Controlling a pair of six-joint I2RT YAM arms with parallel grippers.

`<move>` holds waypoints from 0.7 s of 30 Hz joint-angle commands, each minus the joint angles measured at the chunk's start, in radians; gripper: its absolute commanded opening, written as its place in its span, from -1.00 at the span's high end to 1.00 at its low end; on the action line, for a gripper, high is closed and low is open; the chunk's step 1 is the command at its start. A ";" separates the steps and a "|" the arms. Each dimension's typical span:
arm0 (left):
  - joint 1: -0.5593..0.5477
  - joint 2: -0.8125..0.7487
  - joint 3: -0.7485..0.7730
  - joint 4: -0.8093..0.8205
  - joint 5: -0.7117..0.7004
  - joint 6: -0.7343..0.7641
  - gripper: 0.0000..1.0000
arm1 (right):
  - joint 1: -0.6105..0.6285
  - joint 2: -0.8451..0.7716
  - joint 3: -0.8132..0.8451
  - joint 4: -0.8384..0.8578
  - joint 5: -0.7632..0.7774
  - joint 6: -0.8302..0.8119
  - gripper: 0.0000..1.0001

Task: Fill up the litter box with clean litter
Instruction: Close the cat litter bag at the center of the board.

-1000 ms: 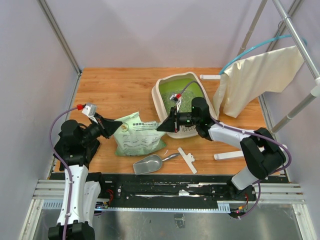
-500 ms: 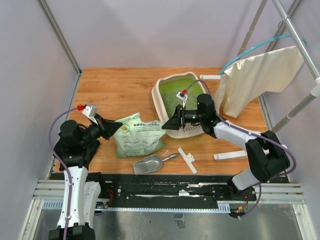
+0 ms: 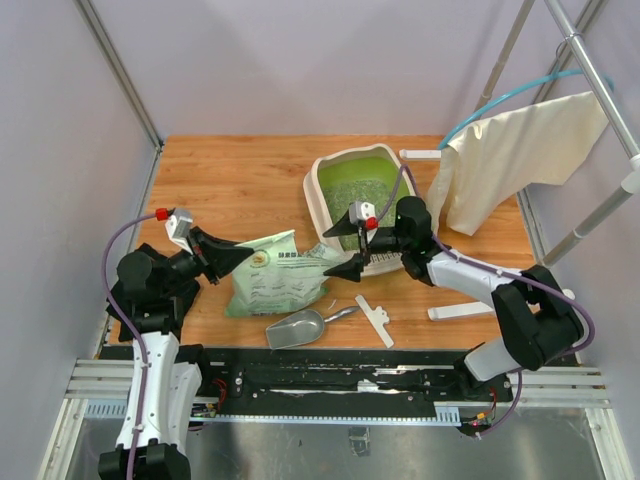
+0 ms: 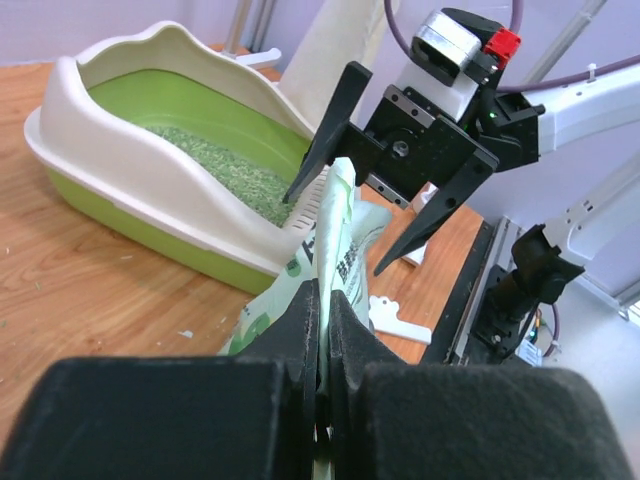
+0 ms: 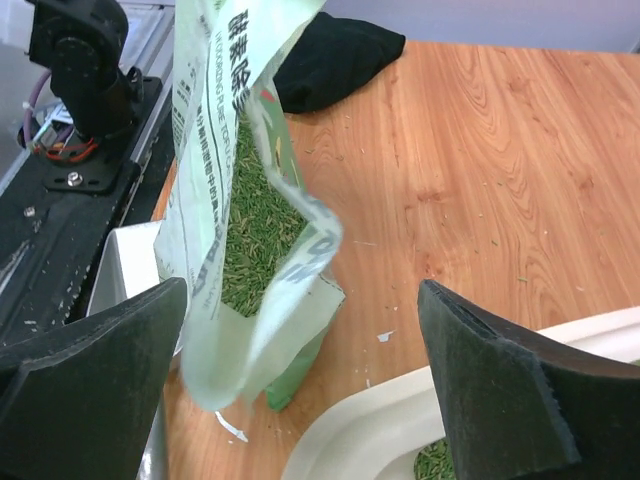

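The cream-white litter box (image 3: 312, 195) with its green inside stands at the middle back and holds clean litter (image 3: 358, 192). It also fills the left of the left wrist view, rim (image 4: 130, 170) and litter (image 4: 225, 170). The light green bag (image 3: 275, 275) lies in front of it. My left gripper (image 3: 245, 256) is shut on the bag's left edge (image 4: 345, 240), pinched between the pads (image 4: 322, 300). My right gripper (image 3: 346, 250) stands wide open around the bag's raised open mouth (image 5: 240, 200), with green litter (image 5: 255, 220) showing inside. The box rim (image 5: 400, 440) lies just below.
A silver scoop (image 3: 298, 327) lies near the front edge, with a white clip (image 3: 375, 320) beside it. Another white strip (image 3: 455, 311) lies under the right arm. A cream cloth (image 3: 520, 150) hangs on a rack at the right. Side walls close in the table.
My right gripper has gone from shut to wide open at the bag's mouth. The left gripper has closed fully on the bag's edge and shifted slightly right.
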 commanded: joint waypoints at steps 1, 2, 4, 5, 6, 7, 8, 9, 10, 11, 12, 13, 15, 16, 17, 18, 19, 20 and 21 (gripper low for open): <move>0.005 -0.008 0.072 0.106 -0.039 -0.006 0.99 | 0.033 -0.017 0.039 0.018 -0.084 -0.151 -0.97; 0.004 -0.010 0.075 0.101 -0.062 0.000 0.99 | 0.039 -0.025 0.043 -0.030 -0.084 -0.186 -0.97; 0.005 -0.016 0.073 0.119 -0.107 -0.008 0.99 | 0.056 -0.037 0.062 -0.171 -0.055 -0.284 -0.97; 0.005 -0.016 0.069 0.139 -0.119 -0.019 0.99 | 0.067 -0.040 0.073 -0.245 -0.047 -0.340 -0.97; 0.005 -0.015 0.069 0.153 -0.128 -0.025 0.99 | 0.075 -0.040 0.081 -0.299 -0.045 -0.389 -0.97; 0.006 -0.013 0.070 0.162 -0.134 -0.030 0.99 | 0.081 -0.039 0.084 -0.325 -0.034 -0.418 -0.97; 0.004 -0.009 0.070 0.177 -0.134 -0.036 0.99 | 0.084 -0.034 0.085 -0.327 -0.030 -0.427 -0.99; 0.005 -0.004 0.071 0.185 -0.133 -0.041 0.99 | 0.084 -0.026 0.091 -0.327 -0.028 -0.430 -0.97; 0.005 -0.003 0.073 0.187 -0.135 -0.043 0.99 | 0.084 -0.018 0.099 -0.327 -0.019 -0.427 -0.94; 0.005 -0.004 0.073 0.187 -0.137 -0.043 0.99 | 0.084 -0.009 0.109 -0.328 -0.019 -0.424 -0.87; 0.004 -0.004 0.075 0.187 -0.139 -0.043 0.99 | 0.084 -0.002 0.117 -0.334 -0.023 -0.424 -0.77; 0.004 -0.006 0.076 0.184 -0.139 -0.042 0.99 | 0.084 0.002 0.122 -0.341 -0.021 -0.425 -0.70; 0.005 -0.007 0.079 0.170 -0.140 -0.035 0.99 | 0.084 -0.002 0.119 -0.344 0.000 -0.428 -0.53; 0.004 -0.008 0.081 0.161 -0.143 -0.029 0.99 | 0.084 -0.007 0.115 -0.344 0.015 -0.429 -0.48; 0.005 -0.009 0.080 0.155 -0.148 -0.024 0.99 | 0.084 -0.011 0.112 -0.345 0.028 -0.429 -0.42; 0.004 -0.010 0.078 0.155 -0.153 -0.024 0.99 | 0.084 -0.013 0.114 -0.354 0.032 -0.430 -0.34; 0.005 -0.011 0.078 0.155 -0.157 -0.023 0.99 | 0.084 -0.014 0.117 -0.373 0.031 -0.434 -0.24; 0.004 -0.011 0.078 0.155 -0.162 -0.023 0.99 | 0.084 -0.014 0.121 -0.393 0.029 -0.439 -0.13; 0.005 -0.012 0.076 0.156 -0.168 -0.023 0.99 | 0.084 -0.016 0.121 -0.412 0.033 -0.444 -0.09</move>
